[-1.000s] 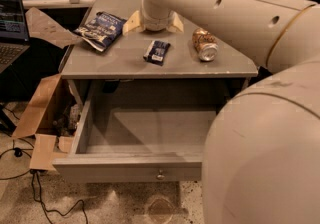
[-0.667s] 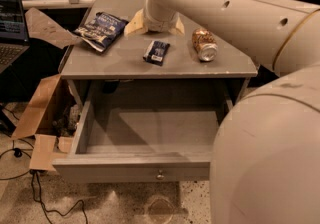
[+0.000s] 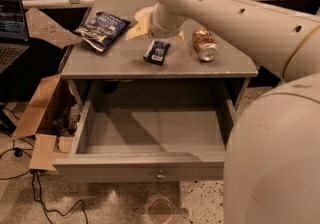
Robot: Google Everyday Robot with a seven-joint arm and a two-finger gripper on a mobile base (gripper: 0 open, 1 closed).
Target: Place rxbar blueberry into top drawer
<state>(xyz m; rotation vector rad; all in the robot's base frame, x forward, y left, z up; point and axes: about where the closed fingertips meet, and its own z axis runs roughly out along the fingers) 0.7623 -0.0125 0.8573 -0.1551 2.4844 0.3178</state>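
**Drawer open, snack bar on the cabinet top**

The drawer [image 3: 125,169] stands pulled out, with 1 round knob [image 3: 160,174] at the centre of its front. 3 things lie on the cabinet top [image 3: 115,64]: a chip bag [image 3: 101,29] at the left, the dark snack bar [image 3: 157,51] in the middle, and a can [image 3: 205,44] on its side at the right. The gripper [image 3: 139,25] sits low over the top, just behind the snack bar, at the end of the pale arm [image 3: 235,13].

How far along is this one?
Done: the top drawer stands open. In hand: the tool hovers over the tabletop, just behind the rxbar blueberry. Left: grasping the bar, which lies on top, and placing it inside.
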